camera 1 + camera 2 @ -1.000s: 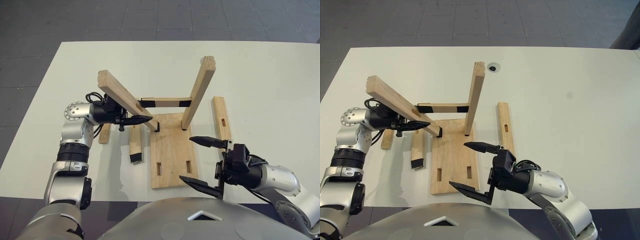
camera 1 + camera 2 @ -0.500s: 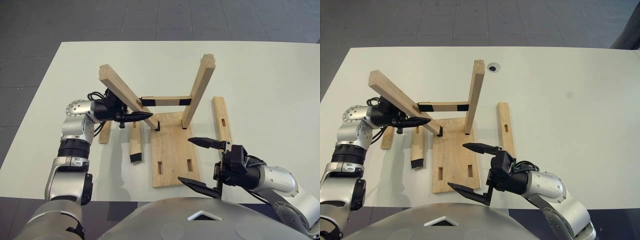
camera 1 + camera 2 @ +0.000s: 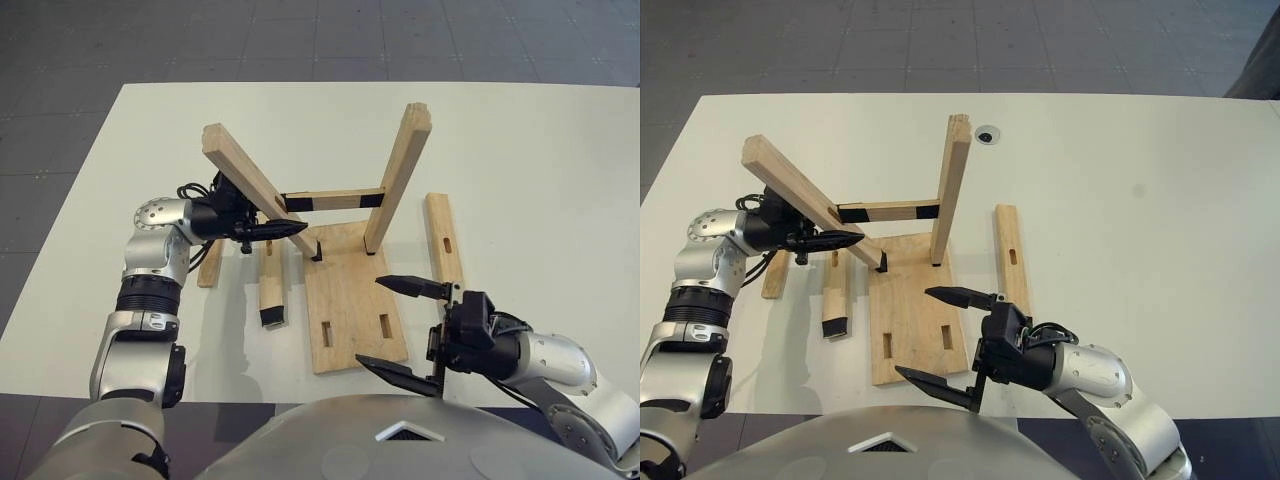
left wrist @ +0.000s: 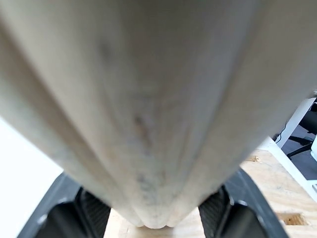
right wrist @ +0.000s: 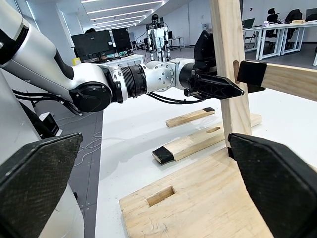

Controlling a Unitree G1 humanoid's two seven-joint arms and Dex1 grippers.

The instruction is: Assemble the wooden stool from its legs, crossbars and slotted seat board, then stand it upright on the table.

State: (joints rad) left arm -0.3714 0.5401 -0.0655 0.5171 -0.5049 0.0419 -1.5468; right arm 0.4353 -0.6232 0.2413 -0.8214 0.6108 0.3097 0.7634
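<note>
White table [image 3: 550, 150] — grey floor [image 3: 300, 40].

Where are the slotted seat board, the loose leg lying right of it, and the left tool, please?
slotted seat board [image 3: 350, 295], left eye view, bare middle of its face.
loose leg [image 3: 446, 264], left eye view, middle of its length.
left tool [image 3: 300, 229], left eye view, between its fingertips.

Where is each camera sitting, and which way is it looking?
Left eye view: on the head, looking down at the table; both arms show, left gripper shut on the slanted leg.
Right eye view: beside it, same scene; right gripper open by the seat board.
Left wrist view: left wrist, against that leg, between own fingers.
Right wrist view: right wrist, facing the left gripper, own fingers at the edges.
Both wrist views share the seat board.
</note>
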